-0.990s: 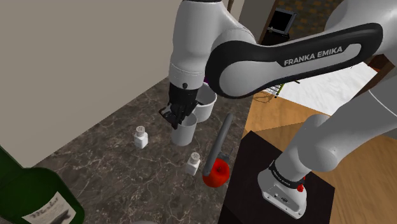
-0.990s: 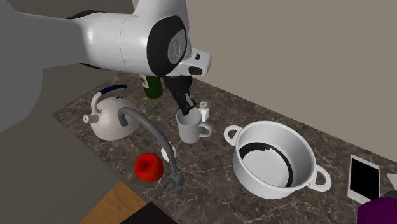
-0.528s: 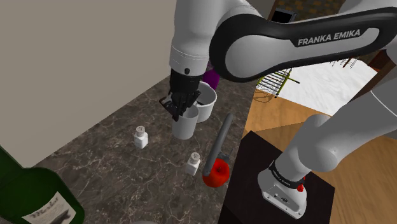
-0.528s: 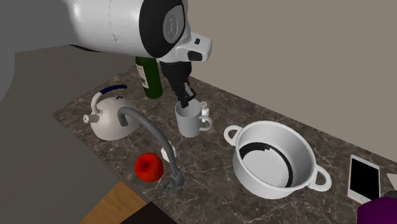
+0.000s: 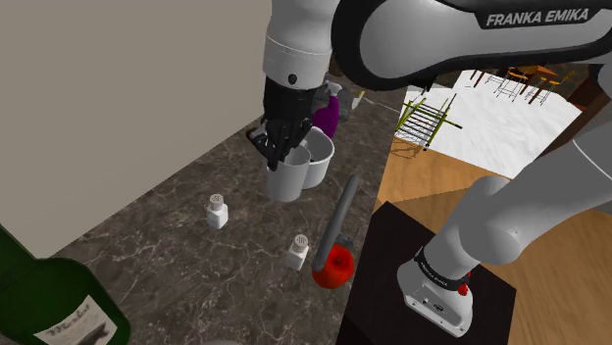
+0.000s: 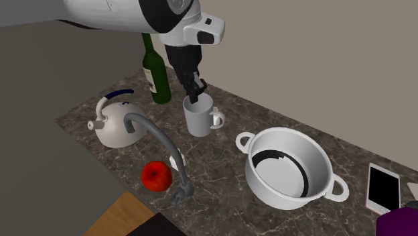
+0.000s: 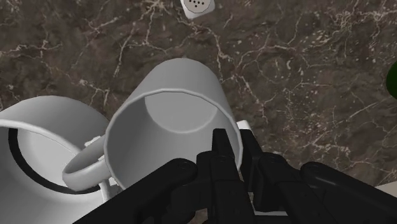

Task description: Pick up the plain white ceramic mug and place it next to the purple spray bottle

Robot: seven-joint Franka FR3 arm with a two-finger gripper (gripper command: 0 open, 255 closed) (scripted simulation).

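Up it comes: the claw (image 6: 196, 96), clamped on the white mug (image 6: 199, 119), has lifted it off the worktop (image 6: 221, 182) beside the pot (image 6: 285, 130). The purple spray bottle (image 5: 327, 115), beyond the pot, likely comes next.

Pot (image 6: 268, 193), kettle (image 6: 114, 129), apple (image 6: 155, 176), green bottle (image 6: 156, 72), phone (image 6: 383, 188)

Kitchen: kettle (image 6: 112, 127), pot (image 6: 281, 198), marbled counter (image 6: 221, 201).

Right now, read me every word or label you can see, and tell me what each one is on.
"FRANKA EMIKA": on the arm's dark link, shoulder view.
Label on the green bottle: writing too blurred to read.
Small marking on the arm's base: too small to read.
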